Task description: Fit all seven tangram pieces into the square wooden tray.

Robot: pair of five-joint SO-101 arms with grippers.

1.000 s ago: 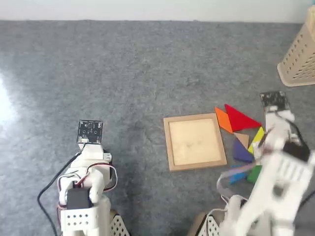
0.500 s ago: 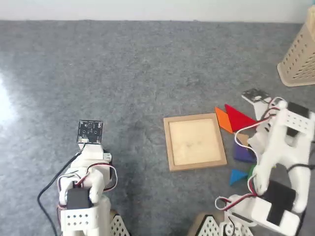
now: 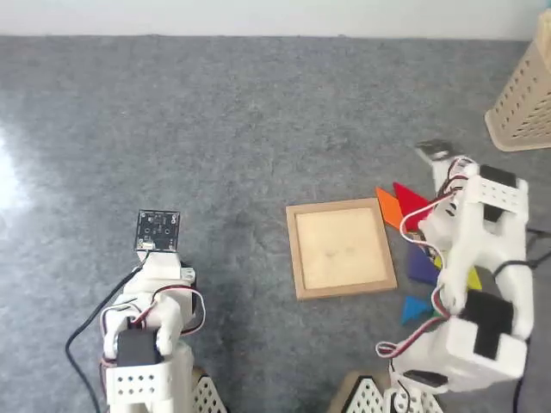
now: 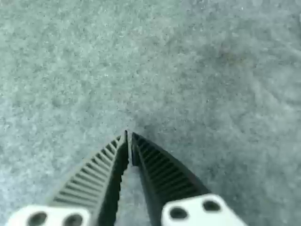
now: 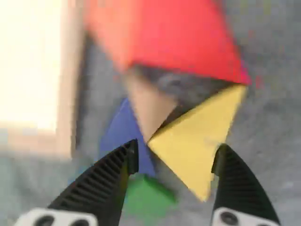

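Though tray (image 3: 294, 254) looks pale, pcs (image 3: 410, 203) vivid, multi-col.

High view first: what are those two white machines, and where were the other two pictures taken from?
They are two small robot arms, seen from above. Each carries a camera on its wrist, looking along its own pincer. The left gripper is shut over bare grey mat, holding nothing. The right gripper is open and empty, above the yellow piece, near the red piece. The square wooden tray, between the arms, has no pieces in it yet.
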